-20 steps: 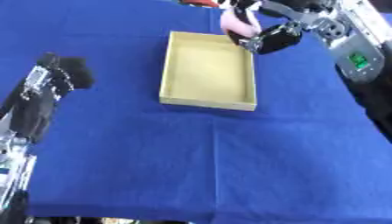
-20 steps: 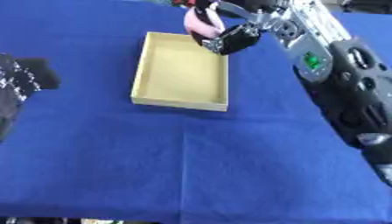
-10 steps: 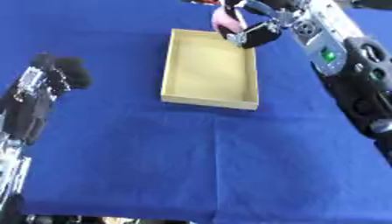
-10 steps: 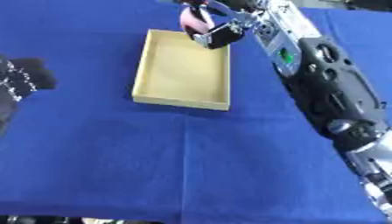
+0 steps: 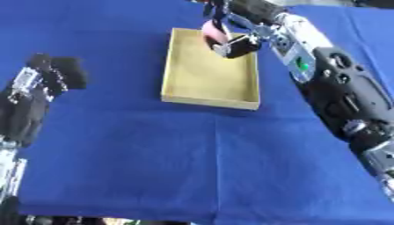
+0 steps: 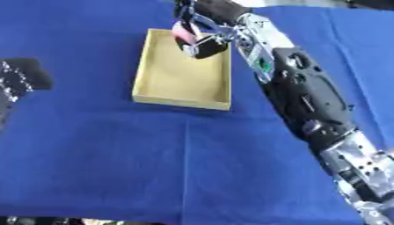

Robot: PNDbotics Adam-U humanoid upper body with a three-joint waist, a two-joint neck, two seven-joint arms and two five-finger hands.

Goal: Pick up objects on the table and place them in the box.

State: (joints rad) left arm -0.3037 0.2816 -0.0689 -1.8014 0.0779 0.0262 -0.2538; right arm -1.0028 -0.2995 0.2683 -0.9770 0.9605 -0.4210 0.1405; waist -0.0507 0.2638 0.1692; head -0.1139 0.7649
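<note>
A shallow tan box (image 5: 206, 83) lies on the blue tablecloth at the upper middle. My right hand (image 5: 235, 44) hangs over the far end of the box, its fingers curled round a pink object (image 5: 212, 33). The pink object is above the box's inside, near the middle of its far edge. My left hand (image 5: 48, 77) hovers at the left edge of the table, well away from the box, with its fingers relaxed and holding nothing.
The blue cloth (image 5: 154, 154) covers the whole table, with a fold line running from the box toward the front edge. My right arm (image 5: 331, 83) stretches along the right side from the lower right corner to the box.
My right hand has carried the pink object leftward from beyond the box's far right corner to over the box's inside. The left hand has hardly moved.
</note>
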